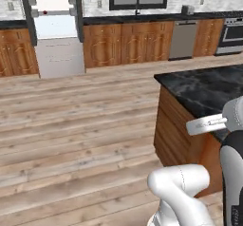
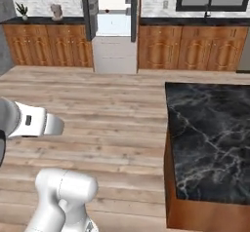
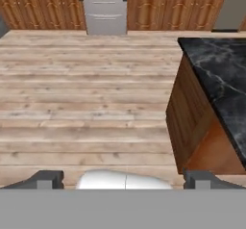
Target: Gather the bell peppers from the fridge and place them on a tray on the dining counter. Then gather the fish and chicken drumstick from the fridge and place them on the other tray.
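Wooden floor (image 3: pixel 86 108), open fridge (image 2: pixel 114 11) far across

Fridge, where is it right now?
The fridge stands open at the far wall, across the wood floor, between brown cabinets, upper middle in the right base view.

The floor (image 1: pixel 80 125) is pale wood in long planks, beige streaked with grey and brown. The table (image 2: pixel 210 138) has a black top veined with thin white marble lines and warm reddish-brown wooden sides. The wall cabinets (image 1: pixel 126 42) are orange-brown wood with carved, darker oval outlines. The fridge (image 2: pixel 114 26) is white inside, light grey on its lower drawer, framed by dark grey. The dishwasher (image 1: pixel 182 40) is flat grey. The pincer (image 3: pixel 123 180) has dark grey tips.
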Robot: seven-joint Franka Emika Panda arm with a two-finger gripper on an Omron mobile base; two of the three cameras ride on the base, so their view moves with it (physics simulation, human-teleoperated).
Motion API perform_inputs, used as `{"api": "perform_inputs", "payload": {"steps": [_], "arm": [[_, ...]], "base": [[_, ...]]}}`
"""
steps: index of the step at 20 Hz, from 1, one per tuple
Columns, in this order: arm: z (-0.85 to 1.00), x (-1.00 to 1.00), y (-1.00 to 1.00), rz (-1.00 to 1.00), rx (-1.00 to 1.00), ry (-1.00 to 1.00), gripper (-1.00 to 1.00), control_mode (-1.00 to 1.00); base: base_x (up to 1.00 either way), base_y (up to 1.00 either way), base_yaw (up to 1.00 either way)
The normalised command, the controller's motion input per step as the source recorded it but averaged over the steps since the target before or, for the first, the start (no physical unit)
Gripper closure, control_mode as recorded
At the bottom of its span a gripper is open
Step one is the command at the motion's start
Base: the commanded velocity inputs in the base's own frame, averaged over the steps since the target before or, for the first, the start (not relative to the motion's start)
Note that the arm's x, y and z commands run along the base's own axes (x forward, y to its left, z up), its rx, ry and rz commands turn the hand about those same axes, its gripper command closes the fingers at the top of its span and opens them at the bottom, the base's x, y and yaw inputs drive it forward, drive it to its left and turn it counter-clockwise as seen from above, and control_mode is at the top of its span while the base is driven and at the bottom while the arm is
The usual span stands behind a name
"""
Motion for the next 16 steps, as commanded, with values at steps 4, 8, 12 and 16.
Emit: {"api": "perform_inputs", "payload": {"steps": [4, 8, 12, 16], "arm": [[0.00, 0.00, 0.00, 0.00, 0.00, 0.00, -1.00, 1.00], [0.00, 0.00, 0.00, 0.00, 0.00, 0.00, -1.00, 1.00], [0.00, 0.00, 0.00, 0.00, 0.00, 0.00, -1.00, 1.00], [0.00, 0.00, 0.00, 0.00, 0.00, 0.00, -1.00, 1.00]], "base": [[1.00, 0.46, -0.03], [1.00, 0.84, 0.21], [1.00, 0.76, 0.28], [1.00, 0.24, 0.13]]}}
